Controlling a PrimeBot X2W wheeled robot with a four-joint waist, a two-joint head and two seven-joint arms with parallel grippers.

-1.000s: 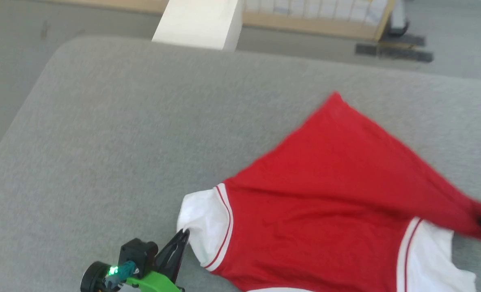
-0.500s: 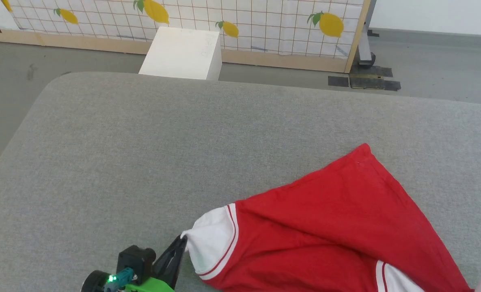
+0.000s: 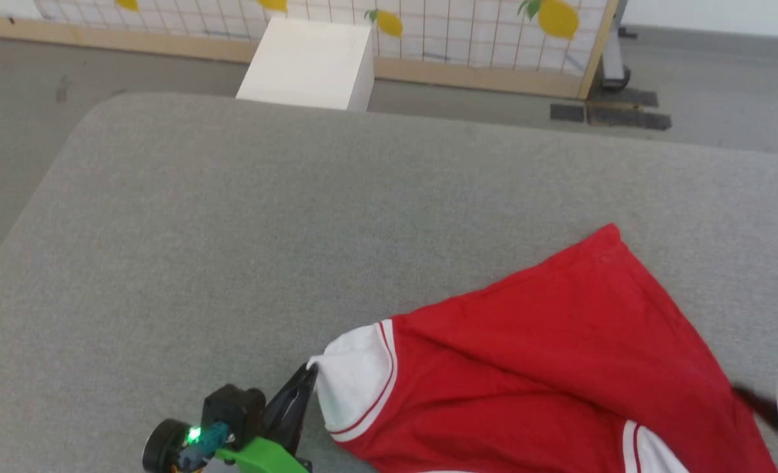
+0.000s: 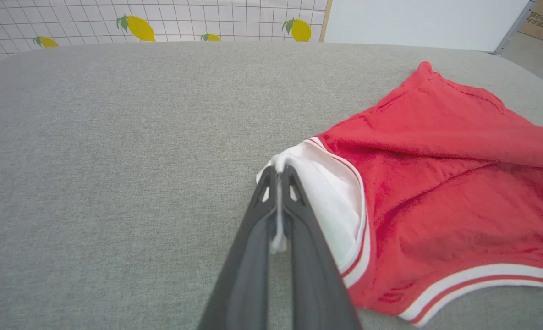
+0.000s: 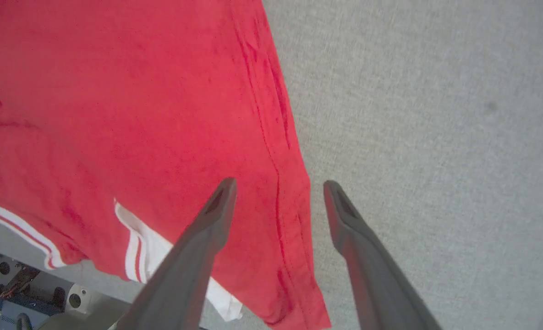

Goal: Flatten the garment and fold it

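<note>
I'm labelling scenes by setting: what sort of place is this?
Probably a robot test room: a lemon-print grid screen stands on bare grey floor behind the grey padded table holding the garment.

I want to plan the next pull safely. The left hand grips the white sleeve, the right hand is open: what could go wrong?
1. The left hand pinches only the tip of the white sleeve; a strong pull may slip it free.
2. The right hand is open above the garment, so pulling now would likely drag it, not stretch it.
3. A red fold lies over the body; folding before spreading it could trap a crease.
</note>
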